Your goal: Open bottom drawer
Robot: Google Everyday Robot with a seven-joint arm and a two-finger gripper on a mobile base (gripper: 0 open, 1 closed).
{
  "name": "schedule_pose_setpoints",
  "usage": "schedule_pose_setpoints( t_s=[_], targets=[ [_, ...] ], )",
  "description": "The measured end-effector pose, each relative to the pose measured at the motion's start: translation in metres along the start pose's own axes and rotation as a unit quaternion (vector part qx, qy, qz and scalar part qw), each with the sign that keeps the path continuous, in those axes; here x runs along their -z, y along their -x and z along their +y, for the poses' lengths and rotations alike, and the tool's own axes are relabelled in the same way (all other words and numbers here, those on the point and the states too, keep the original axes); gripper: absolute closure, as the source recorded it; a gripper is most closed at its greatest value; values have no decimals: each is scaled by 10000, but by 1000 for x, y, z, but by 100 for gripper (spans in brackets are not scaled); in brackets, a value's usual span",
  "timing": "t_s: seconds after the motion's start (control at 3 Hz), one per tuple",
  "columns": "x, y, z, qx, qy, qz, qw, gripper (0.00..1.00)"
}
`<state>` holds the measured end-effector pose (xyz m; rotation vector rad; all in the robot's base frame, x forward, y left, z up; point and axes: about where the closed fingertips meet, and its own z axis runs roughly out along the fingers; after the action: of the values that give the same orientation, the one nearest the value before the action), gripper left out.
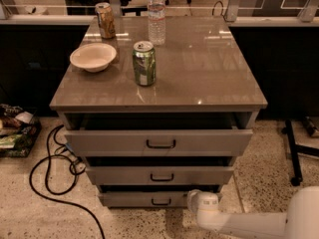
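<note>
The bottom drawer (144, 199) is the lowest, thinnest grey front of the cabinet, with a small black loop handle (160, 201). It stands slightly out from the cabinet, with a dark gap above it. My white arm reaches in from the lower right. Its gripper end (202, 203) sits low against the right part of the bottom drawer front, to the right of the handle.
The top drawer (159, 142) and middle drawer (159, 175) are also pulled out a little. On the cabinet top stand a green can (144, 62), a white bowl (93, 57), a water bottle (156, 15) and a brown can (104, 20). A black cable (50, 183) lies on the floor at left, and a black stand leg (293, 153) at right.
</note>
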<state>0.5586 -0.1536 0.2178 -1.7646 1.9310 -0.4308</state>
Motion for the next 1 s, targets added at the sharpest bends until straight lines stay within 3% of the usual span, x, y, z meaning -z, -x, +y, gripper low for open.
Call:
schedule_pose_setpoints(
  t_s=[0.33,0.67,1.0],
  targets=[
    [0,0,-1,10,-23,-8,10000,100],
    [8,-5,-10,99,-320,38,9994,100],
    [30,-12,-19,227,-812,233,9962,100]
  ],
)
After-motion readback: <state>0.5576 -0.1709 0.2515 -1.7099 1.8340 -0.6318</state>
